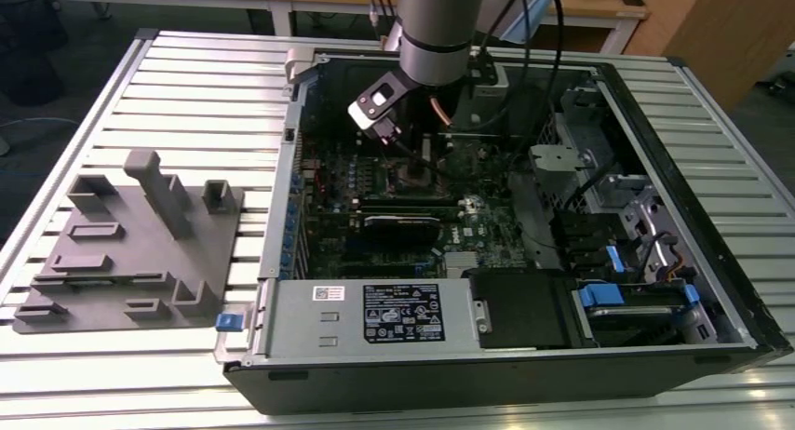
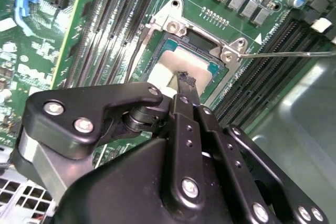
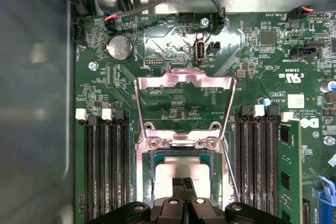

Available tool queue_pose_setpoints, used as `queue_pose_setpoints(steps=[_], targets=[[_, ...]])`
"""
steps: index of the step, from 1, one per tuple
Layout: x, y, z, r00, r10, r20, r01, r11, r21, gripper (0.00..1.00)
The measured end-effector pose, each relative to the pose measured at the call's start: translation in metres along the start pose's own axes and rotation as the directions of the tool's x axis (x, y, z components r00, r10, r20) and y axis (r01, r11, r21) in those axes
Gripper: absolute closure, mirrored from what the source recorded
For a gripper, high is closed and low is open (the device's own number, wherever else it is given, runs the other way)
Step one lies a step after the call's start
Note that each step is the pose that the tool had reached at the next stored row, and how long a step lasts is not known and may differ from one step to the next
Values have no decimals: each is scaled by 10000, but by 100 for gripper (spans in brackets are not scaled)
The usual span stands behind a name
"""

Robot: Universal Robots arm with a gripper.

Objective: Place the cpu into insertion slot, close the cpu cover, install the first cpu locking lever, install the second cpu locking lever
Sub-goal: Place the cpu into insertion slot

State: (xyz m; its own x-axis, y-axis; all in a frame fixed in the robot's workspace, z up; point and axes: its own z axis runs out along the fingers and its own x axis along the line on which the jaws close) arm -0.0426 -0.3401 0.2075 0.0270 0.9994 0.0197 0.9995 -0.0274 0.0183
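**Step 1 (cpu into socket) wrapping up, cover not yet closed**

Keeping the gripper (image 3: 184,180) fingers drawn together: no gap to speak of, nothing seen clamped between them. Parking the tips on, or just above, the top of the cpu (image 3: 165,174); not able to confirm contact. Getting the same read in the second wrist view, with the gripper (image 2: 184,78) coming down over the middle of the chip (image 2: 169,67).

Seeing the cpu lying flat inside the insertion slot (image 3: 144,177), looking square to the rim. Seeing the cpu cover (image 3: 184,78) standing open, tilted back on its hinge, well clear of the fingers. Seeing one thin locking lever (image 3: 229,171) running just beside the socket, looking unlatched.

Judging placement as done or nearly so, with the cover and both levers outstanding. Reckoning the following move as calling for a fully seated chip and fingers out of the cover's swing path. Flagging a risk of damaging the socket contacts if pressing on a cocked chip.
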Motion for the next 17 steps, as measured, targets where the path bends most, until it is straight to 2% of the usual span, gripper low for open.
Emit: queue_pose_setpoints(steps=[9, 17], targets=[[3, 3, -191, 10000, 0, 2, 0, 10000, 1, 89], [3, 3, -204, 10000, 0, 5, 0, 10000, 2, 89]])
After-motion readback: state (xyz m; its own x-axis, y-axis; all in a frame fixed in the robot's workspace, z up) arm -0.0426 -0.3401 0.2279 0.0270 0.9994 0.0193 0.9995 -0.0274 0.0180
